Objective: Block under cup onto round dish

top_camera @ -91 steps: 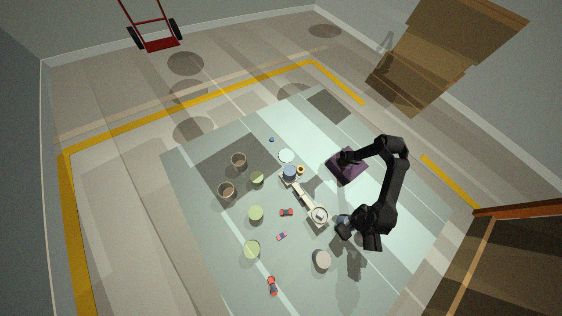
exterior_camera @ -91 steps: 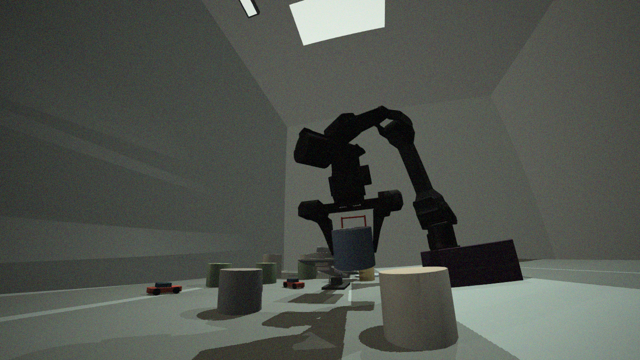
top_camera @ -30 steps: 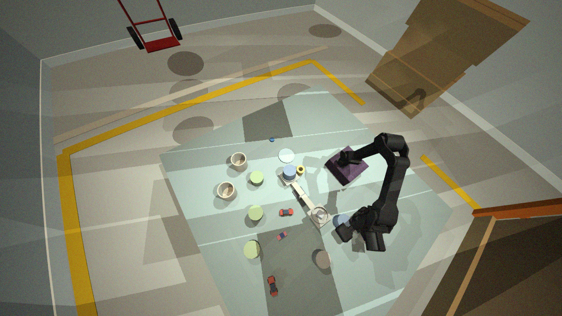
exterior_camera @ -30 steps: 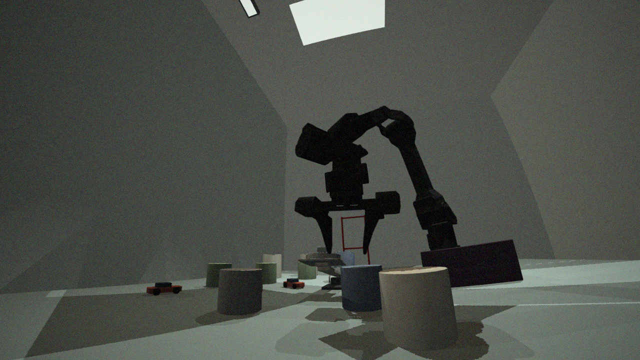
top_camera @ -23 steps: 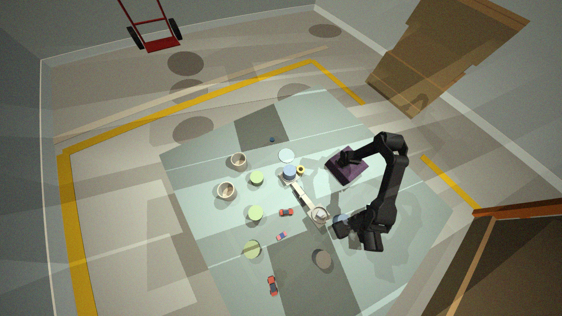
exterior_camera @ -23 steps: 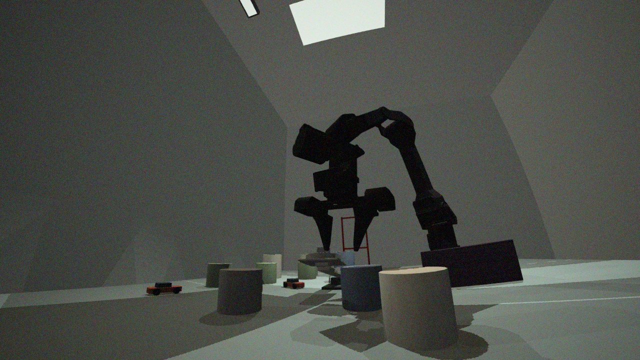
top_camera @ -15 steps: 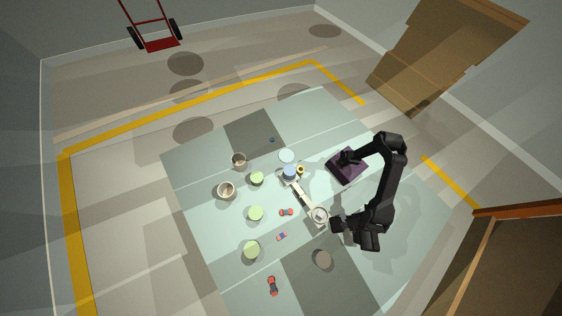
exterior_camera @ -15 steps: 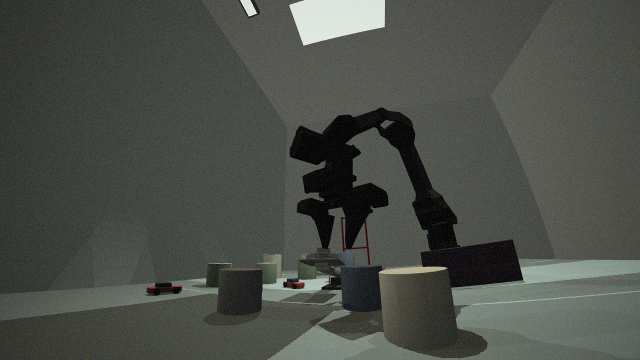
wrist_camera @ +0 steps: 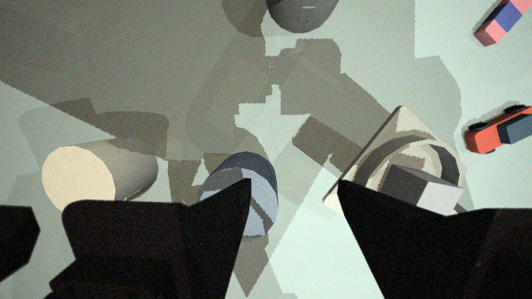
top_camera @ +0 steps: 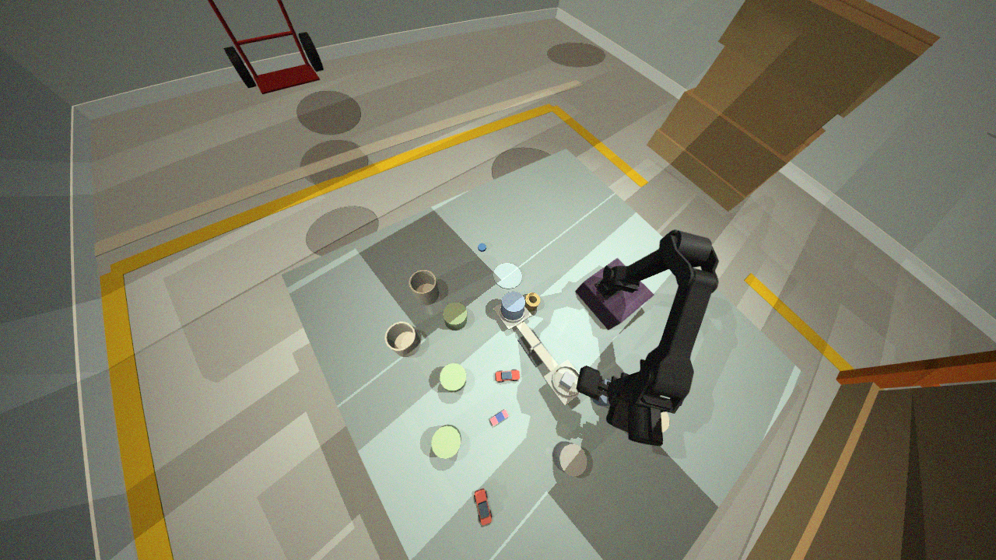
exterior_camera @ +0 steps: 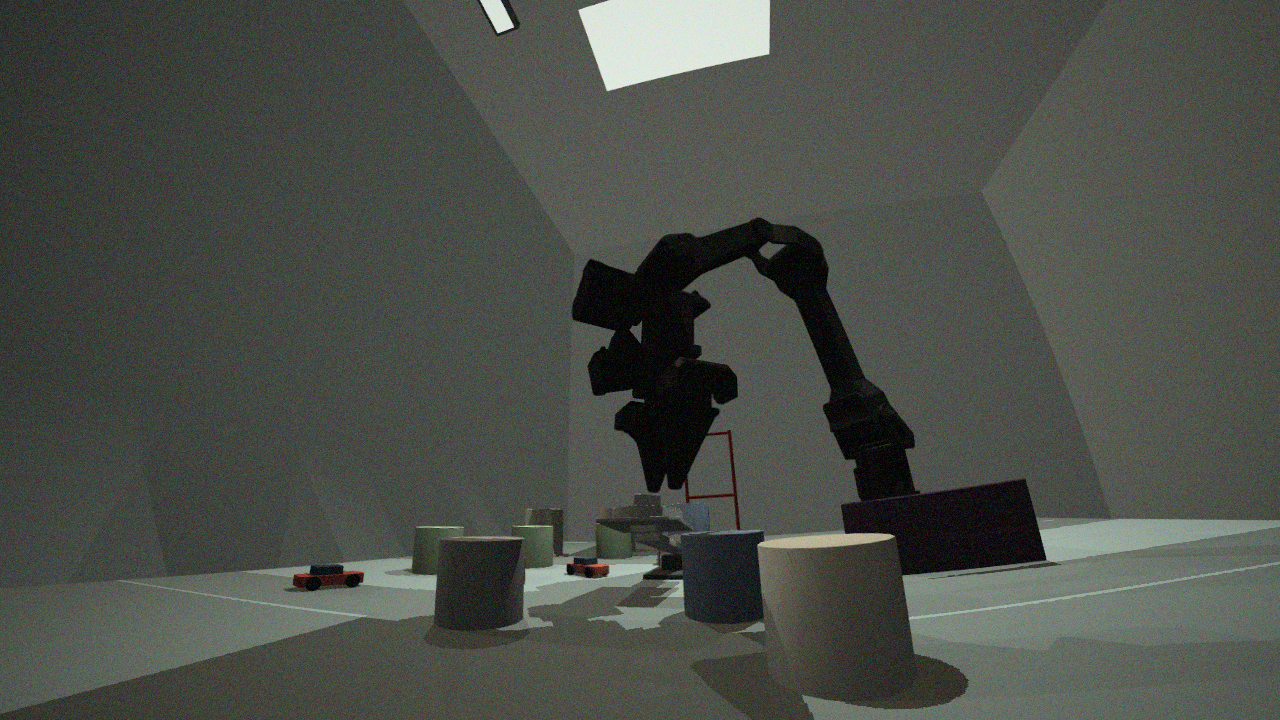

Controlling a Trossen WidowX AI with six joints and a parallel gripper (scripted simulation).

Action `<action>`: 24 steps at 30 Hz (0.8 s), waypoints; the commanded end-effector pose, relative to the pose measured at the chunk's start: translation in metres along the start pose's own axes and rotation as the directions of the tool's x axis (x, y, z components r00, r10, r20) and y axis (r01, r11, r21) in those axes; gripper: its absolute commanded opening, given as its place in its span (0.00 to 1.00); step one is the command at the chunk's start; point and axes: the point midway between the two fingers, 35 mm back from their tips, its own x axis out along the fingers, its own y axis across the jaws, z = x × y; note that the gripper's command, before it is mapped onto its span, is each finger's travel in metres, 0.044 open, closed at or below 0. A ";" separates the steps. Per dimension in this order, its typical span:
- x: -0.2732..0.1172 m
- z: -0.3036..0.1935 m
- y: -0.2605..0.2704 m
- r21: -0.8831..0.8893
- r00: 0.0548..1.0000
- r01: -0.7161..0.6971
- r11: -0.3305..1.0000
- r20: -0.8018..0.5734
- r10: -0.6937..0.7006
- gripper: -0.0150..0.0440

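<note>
Looks like I'm in a warehouse or workshop: red hand truck (top_camera: 289,78) (exterior_camera: 733,479), yellow floor lines (top_camera: 334,180), brown boxes (top_camera: 759,104).

matt blue cup (top_camera: 513,305) (exterior_camera: 694,516) — smooth (plastic-looking), glossless block (top_camera: 567,379) (exterior_camera: 647,503) (wrist_camera: 440,198)

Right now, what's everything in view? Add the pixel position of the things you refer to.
Balance (top_camera: 534,344) (exterior_camera: 631,522) (wrist_camera: 401,114): one, cream, centre
Blue cups (top_camera: 513,305) (exterior_camera: 723,577) (wrist_camera: 266,187): two, one on balance, one beside
Block (top_camera: 567,380) (exterior_camera: 646,503) (wrist_camera: 440,197): one, grey, balance's other end
Dish (top_camera: 507,275): one, whitish, near balance
Ring (top_camera: 527,301): one, yellow, beside balance
Disc (top_camera: 482,246): one, blue, beyond dish
Open cups (top_camera: 426,298) (exterior_camera: 559,533): two, tan
Cylinders (top_camera: 452,376) (exterior_camera: 534,544): three green, two beige
Cars (top_camera: 507,376) (exterior_camera: 588,567) (wrist_camera: 482,137): two red, one pink-blue
Hand truck (top_camera: 289,78) (exterior_camera: 733,483): one, red, wall
Large units (top_camera: 759,125): two, brown, right
Lamps (exterior_camera: 680,40): two, white, overhead
Pedestal (top_camera: 609,316) (exterior_camera: 948,528): one, purple
Arm (top_camera: 682,320) (exterior_camera: 827,331): one, black
Fingers (exterior_camera: 655,461): two, black, open
</note>
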 end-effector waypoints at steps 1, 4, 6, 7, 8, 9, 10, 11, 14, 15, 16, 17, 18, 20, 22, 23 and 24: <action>-0.003 0.001 -0.004 0.119 1.000 -0.004 0.993 -0.001 0.004 0.69; -0.005 0.002 -0.009 0.217 1.000 -0.002 0.976 -0.004 0.003 0.69; -0.006 0.002 -0.012 0.281 1.000 -0.001 0.960 -0.006 0.003 0.69; -0.006 0.002 -0.013 0.312 1.000 0.000 0.950 -0.007 0.003 0.69; -0.007 0.002 -0.015 0.344 1.000 0.000 0.939 -0.008 0.002 0.69; -0.008 0.003 -0.016 0.375 1.000 0.001 0.927 -0.009 0.002 0.69; -0.008 0.003 -0.018 0.405 1.000 0.002 0.914 -0.009 0.002 0.69; -0.009 0.003 -0.019 0.435 1.000 0.003 0.900 -0.010 0.002 0.69; -0.011 0.004 -0.025 0.525 1.000 0.005 0.851 -0.011 0.000 0.69; -0.011 0.005 -0.027 0.553 1.000 0.006 0.833 -0.011 0.000 0.69; -0.012 0.006 -0.028 0.582 1.000 0.007 0.813 -0.011 -0.001 0.69; -0.012 0.006 -0.030 0.609 1.000 0.008 0.793 -0.011 -0.002 0.69; -0.013 0.006 -0.032 0.636 1.000 0.008 0.772 -0.011 -0.002 0.69; -0.014 0.007 -0.036 0.687 1.000 0.010 0.727 -0.011 -0.003 0.69; -0.015 0.008 -0.039 0.735 1.000 0.011 0.678 -0.011 -0.004 0.69; -0.016 0.009 -0.041 0.758 1.000 0.012 0.653 -0.011 -0.005 0.69; -0.017 0.009 -0.043 0.779 1.000 0.012 0.626 -0.012 -0.006 0.69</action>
